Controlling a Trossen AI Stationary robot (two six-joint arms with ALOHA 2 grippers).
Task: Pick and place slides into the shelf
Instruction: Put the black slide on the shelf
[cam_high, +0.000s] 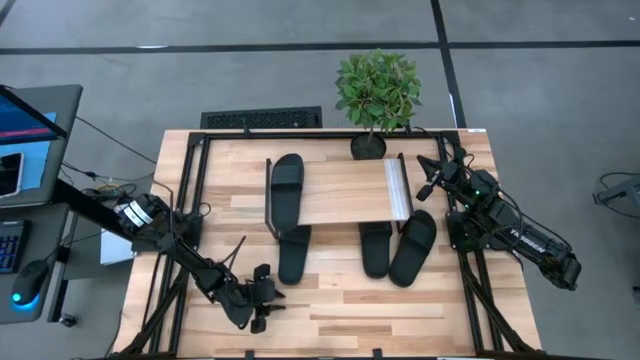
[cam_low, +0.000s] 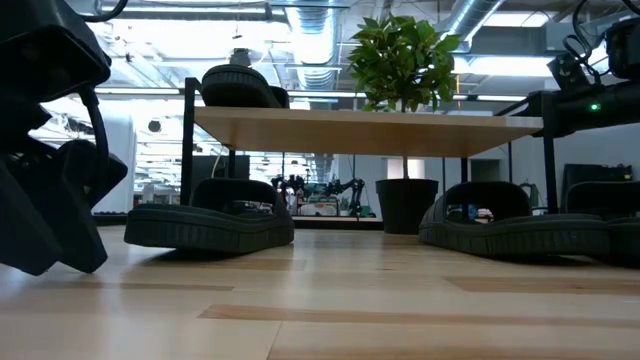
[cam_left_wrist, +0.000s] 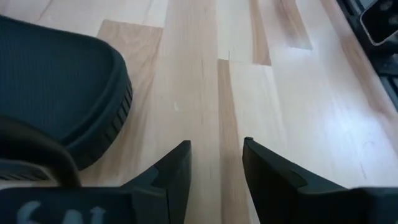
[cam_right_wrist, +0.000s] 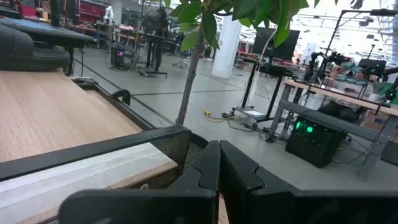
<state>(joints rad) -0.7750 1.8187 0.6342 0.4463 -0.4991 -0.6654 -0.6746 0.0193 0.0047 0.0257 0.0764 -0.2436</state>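
Four black slides: one (cam_high: 286, 180) lies on top of the shelf (cam_high: 345, 192) at its left end, one (cam_high: 293, 252) juts out from under it on the left, two (cam_high: 375, 250) (cam_high: 414, 246) lie side by side at right. The left gripper (cam_high: 262, 296) rests low near the table's front, jaws apart, empty. The right gripper (cam_high: 436, 172) hovers by the shelf's pale strip (cam_high: 398, 189), jaws together. One potted plant (cam_high: 377, 92) stands behind.

- A potted plant (cam_high: 377, 92) with green leaves stands at the far edge of the worktop (cam_high: 380, 310), just right of the middle.
- A black keyboard (cam_high: 261, 119) lies just beyond the far edge, on the grey floor (cam_high: 540, 90).
- A laptop (cam_high: 22, 140) is beyond the left edge.
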